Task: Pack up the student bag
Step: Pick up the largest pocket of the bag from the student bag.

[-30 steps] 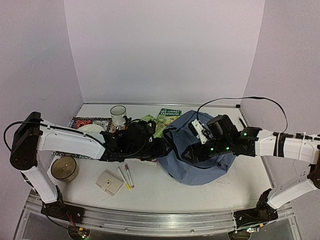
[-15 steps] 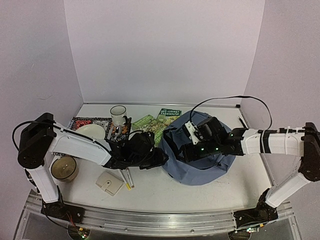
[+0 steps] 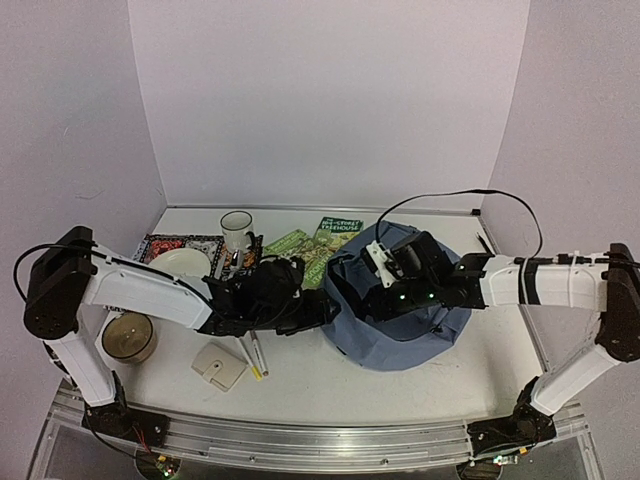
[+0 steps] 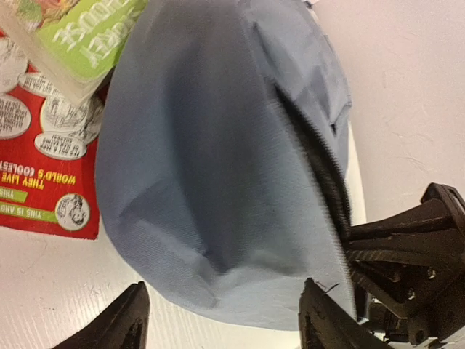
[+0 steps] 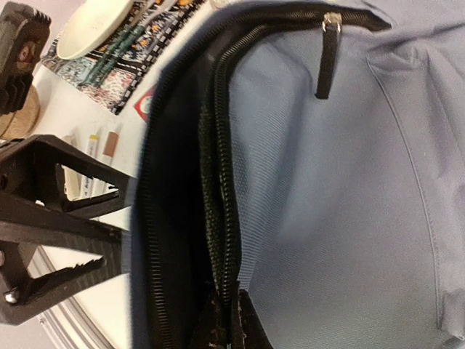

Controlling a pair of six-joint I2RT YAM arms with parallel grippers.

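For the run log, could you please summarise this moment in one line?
left claw: open beside student bag | right claw: shut on its zipper edge

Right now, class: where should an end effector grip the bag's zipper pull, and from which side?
Pinch the free end of the zipper pull, coming down onto the student bag: the tab lies flat on bare fabric, clear of the teeth.

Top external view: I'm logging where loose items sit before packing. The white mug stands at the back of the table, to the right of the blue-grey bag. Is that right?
Not quite. The white mug does stand at the back of the table, but to the left of the student bag, not the right. The top external view shows it.
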